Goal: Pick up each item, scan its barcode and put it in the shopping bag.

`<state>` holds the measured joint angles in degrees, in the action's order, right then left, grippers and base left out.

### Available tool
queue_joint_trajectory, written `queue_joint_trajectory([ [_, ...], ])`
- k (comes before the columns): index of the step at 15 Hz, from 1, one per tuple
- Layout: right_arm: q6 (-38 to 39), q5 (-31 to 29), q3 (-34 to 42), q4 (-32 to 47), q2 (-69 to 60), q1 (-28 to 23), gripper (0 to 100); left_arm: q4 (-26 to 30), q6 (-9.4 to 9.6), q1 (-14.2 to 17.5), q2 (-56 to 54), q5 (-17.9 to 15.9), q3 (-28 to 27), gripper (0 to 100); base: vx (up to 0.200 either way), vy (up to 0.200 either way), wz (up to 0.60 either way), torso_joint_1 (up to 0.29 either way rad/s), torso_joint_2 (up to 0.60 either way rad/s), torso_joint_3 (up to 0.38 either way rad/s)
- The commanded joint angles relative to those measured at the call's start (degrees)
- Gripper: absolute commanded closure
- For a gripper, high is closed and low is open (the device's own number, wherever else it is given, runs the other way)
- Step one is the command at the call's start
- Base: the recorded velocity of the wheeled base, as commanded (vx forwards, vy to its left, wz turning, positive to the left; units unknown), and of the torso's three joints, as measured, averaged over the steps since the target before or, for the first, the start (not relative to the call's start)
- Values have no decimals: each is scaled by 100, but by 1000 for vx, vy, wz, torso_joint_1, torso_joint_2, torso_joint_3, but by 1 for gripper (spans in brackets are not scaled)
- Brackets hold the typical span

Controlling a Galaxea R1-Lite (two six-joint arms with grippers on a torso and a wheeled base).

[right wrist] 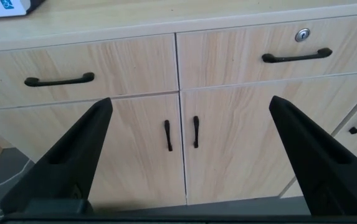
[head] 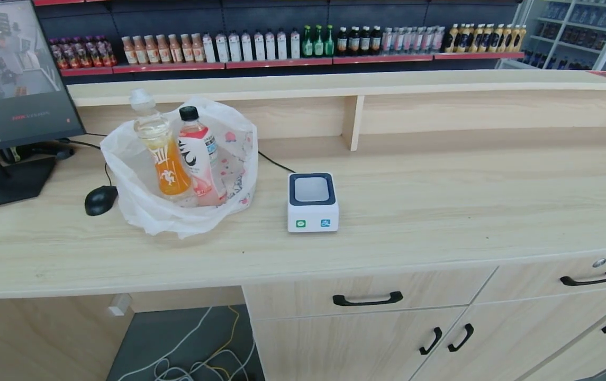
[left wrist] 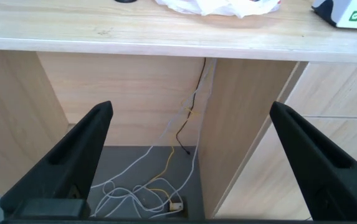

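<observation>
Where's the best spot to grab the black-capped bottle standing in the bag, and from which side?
Probably its neck just under the cap, from above and the right: the bag wraps the lower body of the black-capped bottle, and the orange bottle crowds its left.

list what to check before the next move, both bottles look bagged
1. Orange drink bottle inside the shopping bag: ok, standing upright.
2. Pink-label bottle inside the bag: ok, leaning beside the orange one.
3. Barcode scanner window uncovered: ok.
4. Left gripper open and holding nothing: ok, higher than the counter top.
5. Right gripper open and holding nothing: ok, facing the drawers.
6. Both barcodes already scanned: cannot tell.
</observation>
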<state>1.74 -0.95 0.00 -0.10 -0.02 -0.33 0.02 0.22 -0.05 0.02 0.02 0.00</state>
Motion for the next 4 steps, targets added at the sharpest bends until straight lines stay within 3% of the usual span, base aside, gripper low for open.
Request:
queue_joint_trajectory([
  [1,1,-2,0,1,2,7,0,-2,4,5,-2,-2,0,0,0,0,0,0,0,0],
  [4,-7,-2,0,1,2,7,0,-2,4,5,-2,-2,0,0,0,0,0,0,0,0],
])
